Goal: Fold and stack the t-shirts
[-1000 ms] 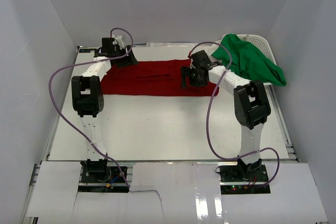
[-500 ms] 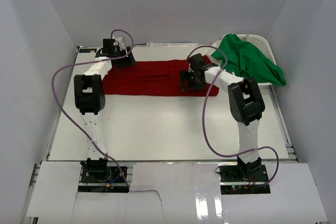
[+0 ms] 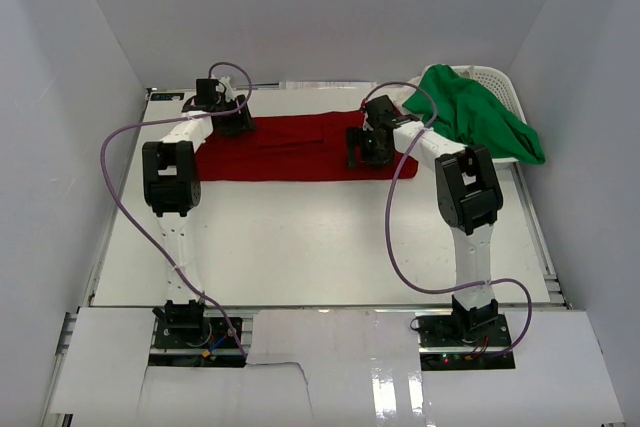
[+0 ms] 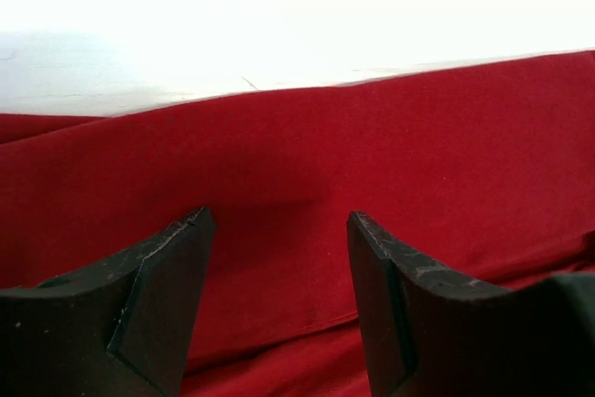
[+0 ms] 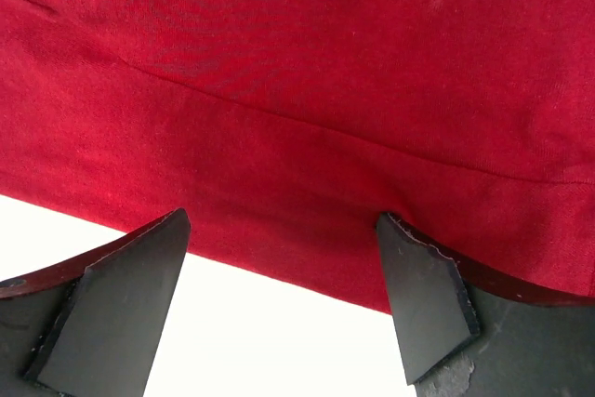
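Bare white surface lies nearest, in front of the red t-shirt, which is spread flat as a wide band across it. Over the shirt's right end, at its near hem, the right pincer stands wide open, holding nothing. At the shirt's far left edge the left pincer is open too, with red cloth beneath it. Beyond the shirt's right end, the green t-shirt drapes over the white basket.
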Available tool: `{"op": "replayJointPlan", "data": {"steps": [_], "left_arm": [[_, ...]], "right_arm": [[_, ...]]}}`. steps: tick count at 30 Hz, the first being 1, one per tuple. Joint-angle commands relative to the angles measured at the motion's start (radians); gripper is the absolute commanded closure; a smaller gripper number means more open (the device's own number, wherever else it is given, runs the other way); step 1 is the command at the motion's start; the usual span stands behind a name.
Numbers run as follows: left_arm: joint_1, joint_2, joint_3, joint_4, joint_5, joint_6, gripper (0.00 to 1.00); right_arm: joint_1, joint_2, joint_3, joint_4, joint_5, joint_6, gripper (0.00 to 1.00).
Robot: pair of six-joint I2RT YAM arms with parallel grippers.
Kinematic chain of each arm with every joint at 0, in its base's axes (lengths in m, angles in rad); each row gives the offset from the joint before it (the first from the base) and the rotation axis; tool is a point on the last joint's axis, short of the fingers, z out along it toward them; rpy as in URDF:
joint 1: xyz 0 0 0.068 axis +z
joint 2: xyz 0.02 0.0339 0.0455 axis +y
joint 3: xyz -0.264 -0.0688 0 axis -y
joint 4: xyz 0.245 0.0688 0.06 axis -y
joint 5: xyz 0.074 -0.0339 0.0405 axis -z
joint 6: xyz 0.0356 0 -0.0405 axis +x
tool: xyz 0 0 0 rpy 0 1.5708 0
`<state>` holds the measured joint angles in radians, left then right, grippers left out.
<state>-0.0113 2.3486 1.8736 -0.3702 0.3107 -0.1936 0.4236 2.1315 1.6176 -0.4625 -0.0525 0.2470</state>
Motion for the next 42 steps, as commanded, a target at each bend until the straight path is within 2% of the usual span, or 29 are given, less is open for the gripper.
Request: {"op": "replayJointPlan", "data": {"steps": [1,6,14,19,34,39,42], "left_arm": [[0.010,-0.018,-0.011,-0.003,-0.041,-0.017,0.29],[0.010,-0.029,-0.057,-0.038,-0.076,-0.064,0.31],[0.010,-0.106,-0.250,-0.035,-0.131,-0.098,0.35],[0.001,-0.150,-0.353,-0.018,-0.116,-0.121,0.37],[-0.156,-0.426,-0.691,-0.022,-0.170,-0.191,0.43],[-0.171,-0.508,-0.771,-0.035,-0.186,-0.230,0.47],[-0.173,-0.560,-0.814,-0.045,-0.144,-0.270,0.50]], "right_arm": [[-0.016,0.021,0.041,-0.005,-0.009,-0.006,0.12],[-0.037,0.056,0.085,-0.010,-0.043,-0.017,0.12],[-0.062,0.134,0.182,-0.021,-0.092,-0.026,0.11],[-0.077,0.186,0.277,-0.039,-0.121,-0.026,0.11],[-0.137,0.292,0.464,-0.062,-0.239,-0.017,0.10],[-0.152,0.321,0.511,-0.047,-0.262,-0.011,0.10],[-0.166,0.343,0.545,-0.041,-0.287,-0.006,0.09]]}}
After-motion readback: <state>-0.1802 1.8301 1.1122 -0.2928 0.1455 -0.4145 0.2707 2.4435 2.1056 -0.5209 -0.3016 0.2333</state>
